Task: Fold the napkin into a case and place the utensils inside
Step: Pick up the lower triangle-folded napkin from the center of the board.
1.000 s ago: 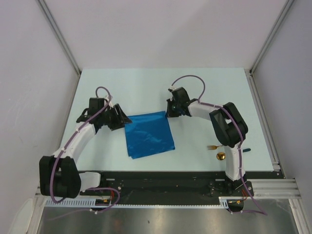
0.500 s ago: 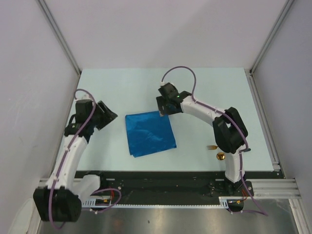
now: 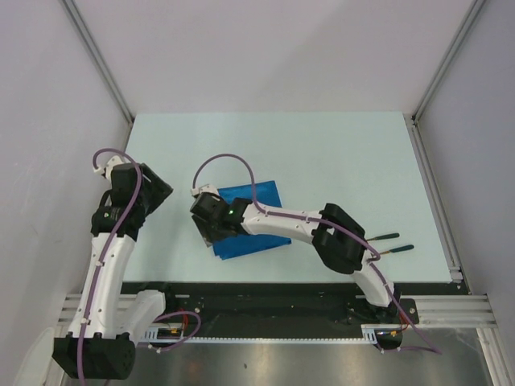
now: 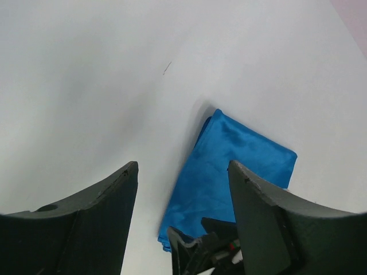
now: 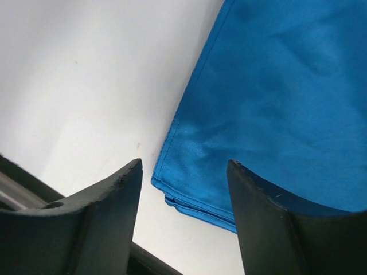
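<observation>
Folding step: right gripper (image 5: 183,167), wide and empty, hovers over the napkin (image 5: 275,86) corner. Left gripper (image 4: 183,171) hangs wide. Next, pinch that corner.

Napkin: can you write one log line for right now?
napkin: folded, flat | right tool: open, over napkin corner | left tool: open, off napkin | utensils: outside napkin, untouched

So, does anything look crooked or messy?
Only a little. The napkin lies tilted to the table's edges, and at one corner the folded layers don't line up. Nothing is spilled or broken.
</observation>
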Robot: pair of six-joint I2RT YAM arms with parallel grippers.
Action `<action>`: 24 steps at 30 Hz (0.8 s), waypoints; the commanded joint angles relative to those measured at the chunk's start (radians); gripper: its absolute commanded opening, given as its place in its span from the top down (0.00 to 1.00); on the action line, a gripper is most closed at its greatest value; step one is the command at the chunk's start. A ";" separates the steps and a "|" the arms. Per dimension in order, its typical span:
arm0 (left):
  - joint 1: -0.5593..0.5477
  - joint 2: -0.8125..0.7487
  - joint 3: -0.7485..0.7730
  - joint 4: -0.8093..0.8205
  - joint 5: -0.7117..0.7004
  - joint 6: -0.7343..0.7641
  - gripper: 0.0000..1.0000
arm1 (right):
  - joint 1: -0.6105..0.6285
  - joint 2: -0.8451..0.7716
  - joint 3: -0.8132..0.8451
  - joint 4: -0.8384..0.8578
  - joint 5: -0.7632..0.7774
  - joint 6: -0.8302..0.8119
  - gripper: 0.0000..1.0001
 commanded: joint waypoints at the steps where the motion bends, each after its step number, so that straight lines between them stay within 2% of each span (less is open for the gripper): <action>1: 0.006 -0.010 0.030 -0.005 0.022 -0.015 0.31 | 0.017 0.038 0.059 -0.040 0.043 0.028 0.37; 24: 0.006 0.000 -0.016 0.021 0.080 -0.006 0.31 | 0.071 0.124 0.001 -0.048 0.043 0.051 0.38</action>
